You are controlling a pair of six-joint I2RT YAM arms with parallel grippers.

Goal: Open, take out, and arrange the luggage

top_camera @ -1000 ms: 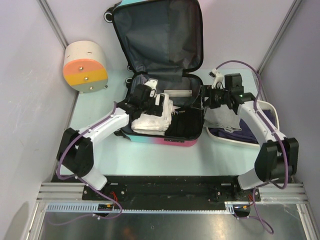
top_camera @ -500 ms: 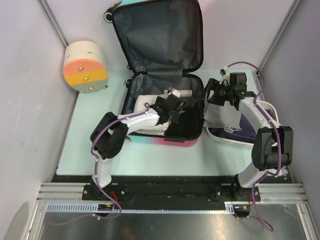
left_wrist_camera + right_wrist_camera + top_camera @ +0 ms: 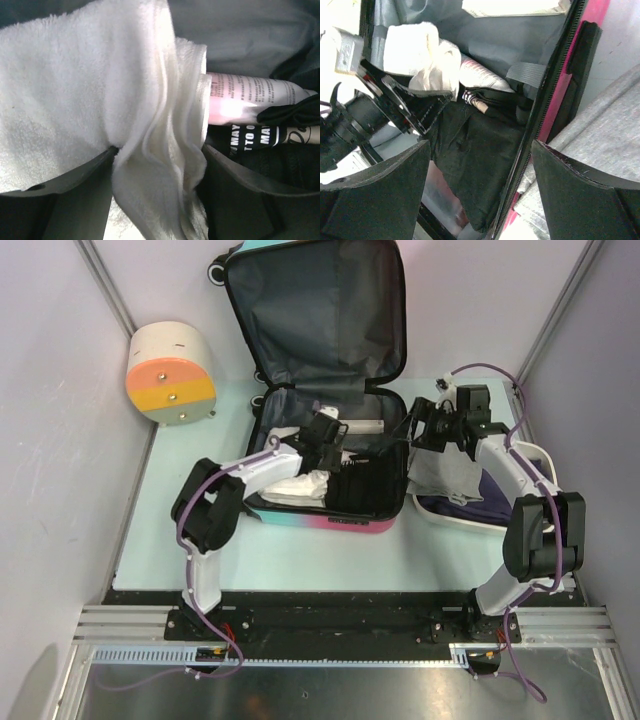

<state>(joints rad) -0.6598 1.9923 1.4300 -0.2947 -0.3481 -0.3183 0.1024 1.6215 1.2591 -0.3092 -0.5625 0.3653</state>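
Here the left gripper (image 3: 159, 152) has its 2 jaws either side of a white towel (image 3: 75, 85) fold, touching it; whether they pinch it I cannot tell. Just right of it lies a tube (image 3: 250, 92). The right gripper (image 3: 480, 147) gapes, holding nothing, at the right rim of the open luggage (image 3: 320, 330), whose lid stands upright beyond both grippers.
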